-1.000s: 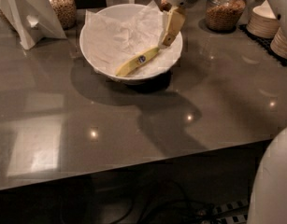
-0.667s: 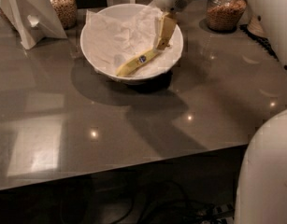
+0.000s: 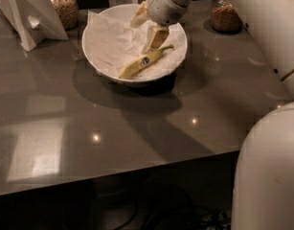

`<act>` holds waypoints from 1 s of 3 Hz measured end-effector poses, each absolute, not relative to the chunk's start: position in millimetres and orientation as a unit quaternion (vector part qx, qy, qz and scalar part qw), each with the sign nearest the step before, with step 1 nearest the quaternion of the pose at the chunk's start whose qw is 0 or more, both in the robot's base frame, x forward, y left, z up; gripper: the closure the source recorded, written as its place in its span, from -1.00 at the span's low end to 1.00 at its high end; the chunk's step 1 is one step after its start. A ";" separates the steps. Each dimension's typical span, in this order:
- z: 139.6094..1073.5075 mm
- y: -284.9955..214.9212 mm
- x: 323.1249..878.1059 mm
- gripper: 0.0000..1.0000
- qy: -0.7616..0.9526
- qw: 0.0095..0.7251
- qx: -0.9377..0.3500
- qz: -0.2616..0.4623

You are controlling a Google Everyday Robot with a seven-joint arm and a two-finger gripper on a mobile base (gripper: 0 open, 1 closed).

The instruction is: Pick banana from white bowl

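Observation:
The yellow banana point(image 3: 143, 63), with a dark blue sticker, lies on crumpled white paper in the wide white bowl point(image 3: 96, 56) at the back middle of the grey table. Its stem tip points right and back. My gripper point(image 3: 148, 28) reaches down into the bowl from above. Its fingers are apart and hold nothing. The lower tan finger point(image 3: 156, 36) hangs just above the banana's stem end, and the other finger point(image 3: 139, 16) is up and to the left over the paper. I cannot tell whether the lower finger touches the banana.
Two glass jars of nuts stand at the back, one left point(image 3: 64, 7) and one right point(image 3: 225, 16). A white angular stand point(image 3: 29, 18) is at the back left. My white arm point(image 3: 266, 32) and body point(image 3: 271, 176) fill the right side. The table's front edge point(image 3: 137, 169) runs across below.
My gripper has moved left and down, deeper over the bowl toward the banana's stem end. My arm and body now fill more of the right side. The banana has not moved.

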State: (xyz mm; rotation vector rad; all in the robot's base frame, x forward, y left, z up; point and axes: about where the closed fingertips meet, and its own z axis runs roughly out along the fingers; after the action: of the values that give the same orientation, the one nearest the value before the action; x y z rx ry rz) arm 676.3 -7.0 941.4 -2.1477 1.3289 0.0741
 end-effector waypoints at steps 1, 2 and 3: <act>927.7 -3.4 672.6 0.06 0.499 0.290 -0.816 0.038; 913.5 -2.3 671.8 0.02 0.500 0.278 -0.819 0.046; 900.0 -1.8 674.5 -0.06 0.501 0.268 -0.821 0.051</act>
State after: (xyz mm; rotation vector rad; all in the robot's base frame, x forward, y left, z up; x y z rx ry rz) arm 674.5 -1.8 900.0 -2.2155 1.3500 0.1378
